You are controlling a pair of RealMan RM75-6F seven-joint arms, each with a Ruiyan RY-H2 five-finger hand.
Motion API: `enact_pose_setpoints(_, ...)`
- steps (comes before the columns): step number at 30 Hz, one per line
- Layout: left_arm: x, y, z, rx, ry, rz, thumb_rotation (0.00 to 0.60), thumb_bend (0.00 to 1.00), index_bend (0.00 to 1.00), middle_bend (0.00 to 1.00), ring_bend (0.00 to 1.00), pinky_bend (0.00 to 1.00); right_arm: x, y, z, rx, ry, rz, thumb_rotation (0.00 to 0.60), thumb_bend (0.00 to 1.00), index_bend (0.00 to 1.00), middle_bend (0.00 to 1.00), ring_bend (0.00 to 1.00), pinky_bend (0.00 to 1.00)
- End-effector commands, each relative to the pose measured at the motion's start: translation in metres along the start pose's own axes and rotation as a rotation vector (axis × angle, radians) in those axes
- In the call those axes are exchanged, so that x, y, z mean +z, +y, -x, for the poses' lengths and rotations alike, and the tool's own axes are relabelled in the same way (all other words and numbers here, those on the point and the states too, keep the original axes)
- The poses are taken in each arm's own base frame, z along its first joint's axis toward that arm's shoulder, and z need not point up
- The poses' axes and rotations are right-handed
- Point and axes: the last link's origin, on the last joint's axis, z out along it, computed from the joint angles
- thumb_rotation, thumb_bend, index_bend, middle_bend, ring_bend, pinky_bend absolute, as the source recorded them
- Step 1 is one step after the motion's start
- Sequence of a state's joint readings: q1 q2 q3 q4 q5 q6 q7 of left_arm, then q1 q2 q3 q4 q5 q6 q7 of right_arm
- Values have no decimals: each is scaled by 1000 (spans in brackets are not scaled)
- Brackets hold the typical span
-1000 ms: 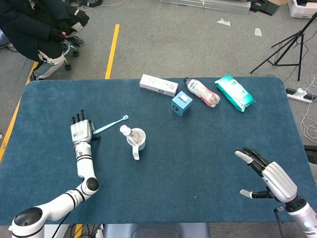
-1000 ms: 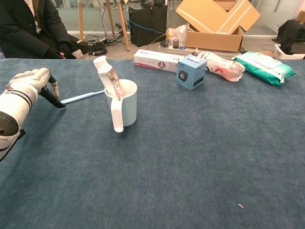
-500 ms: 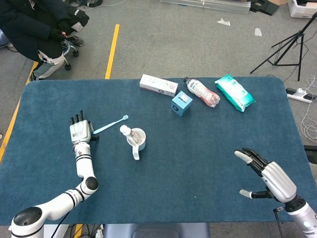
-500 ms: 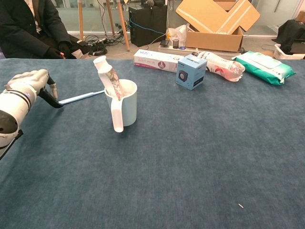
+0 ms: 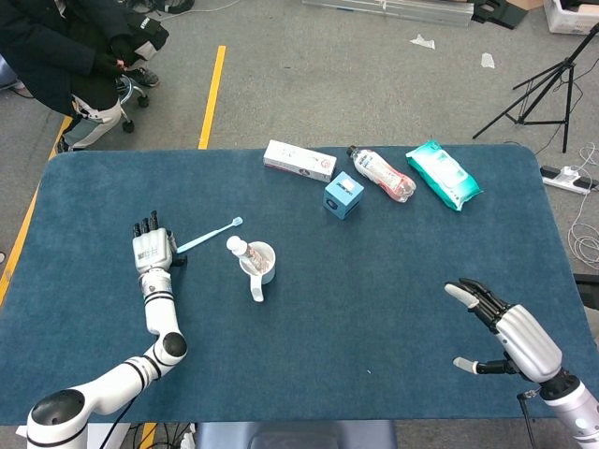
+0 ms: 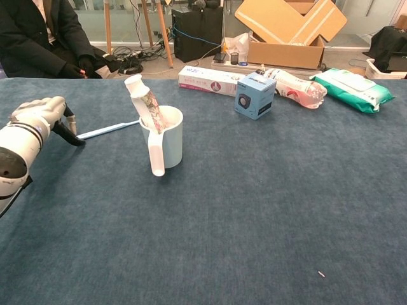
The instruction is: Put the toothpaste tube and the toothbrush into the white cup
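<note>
no legible text, print on box and bottle too small

1. Left hand (image 5: 153,249): a silver-grey back plate, boxy and flat, with black fingers (image 5: 146,224) sprouting from its top edge.
2. In the chest view that same left hand (image 6: 39,114) reads as a rounded white-silver shell with a black thumb sticking out.
3. Left arm (image 5: 154,323): glossy white tube segments, split by thin black rings, with a dark round joint cap (image 5: 172,347) at the elbow and another near the bottom left corner.
4. Right hand (image 5: 505,329): a smooth silver shell over the back, black fingers capped with pale white tips (image 5: 455,292).
5. Right wrist (image 5: 560,384): a black collar, then a white forearm; a thin dark cable hangs beside it.
</note>
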State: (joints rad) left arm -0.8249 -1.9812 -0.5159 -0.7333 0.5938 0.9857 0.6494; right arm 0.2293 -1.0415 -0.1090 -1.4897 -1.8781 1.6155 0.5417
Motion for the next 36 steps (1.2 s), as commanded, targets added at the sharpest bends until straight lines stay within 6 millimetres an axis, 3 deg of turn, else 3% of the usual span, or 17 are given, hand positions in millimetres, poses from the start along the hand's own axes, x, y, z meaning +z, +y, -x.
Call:
enact_pose_setpoints(1,1,0,0,-6,-3,-3,600,182,603,0,0,0,0,0,0,0,-1,0,600,12,24,146,85,403)
enact_pose_setpoints(12,4,0,2,-22,-21,-7,600,185,523,0,0,0,0,0,0,1,1,0,600,12,24,146,85,403)
enact_pose_setpoints(36,3,2,4,-28,-22,-9,600,256,591,0,0,0,-1,0,-1,3,4,-1,600,12,24,146,85,403)
